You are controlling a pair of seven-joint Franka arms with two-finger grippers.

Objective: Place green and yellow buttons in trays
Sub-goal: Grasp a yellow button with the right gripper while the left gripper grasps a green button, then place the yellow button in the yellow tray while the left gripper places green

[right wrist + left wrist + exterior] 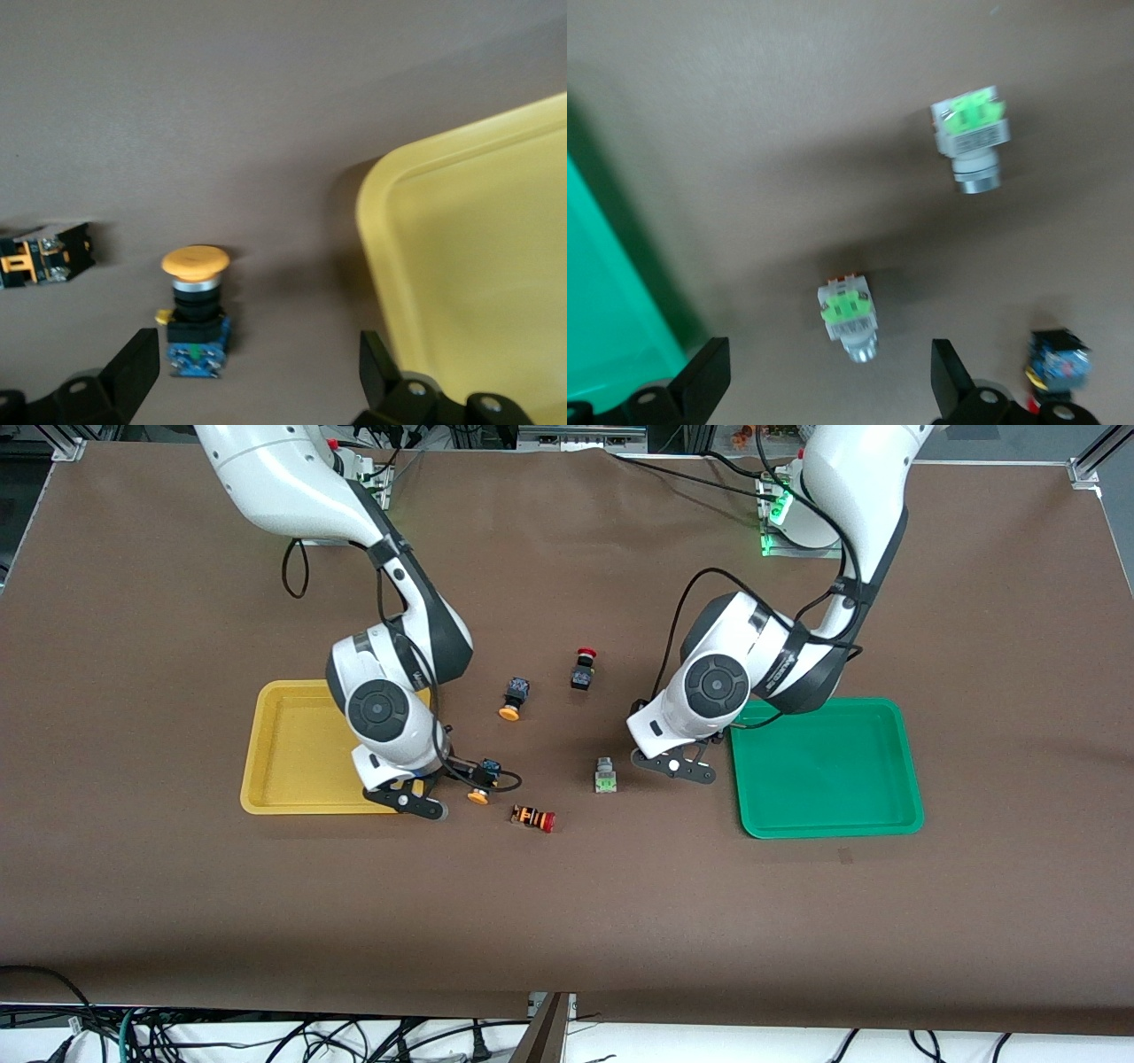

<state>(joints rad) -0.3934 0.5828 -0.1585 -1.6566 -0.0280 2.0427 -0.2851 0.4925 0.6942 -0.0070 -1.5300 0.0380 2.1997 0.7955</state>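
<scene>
My left gripper (675, 766) (828, 379) is open, low over the table beside the green tray (828, 815) (602, 310). One green button (849, 314) lies on the table under the gap between its fingers; the arm hides it in the front view. The second green button (605, 775) (970, 142) lies farther from the tray. My right gripper (416, 802) (257, 374) is open by the yellow tray's corner (266, 797) (469, 266). A yellow button (483, 781) (195, 301) lies on its side close to one finger. Another yellow button (512, 698) lies nearer the bases.
A black switch with a red cap (583, 669) lies between the arms, farther from the front camera. An orange-and-black striped switch with a red cap (533, 817) (44, 257) lies nearer the front camera than the yellow button by my right gripper. Both trays hold nothing.
</scene>
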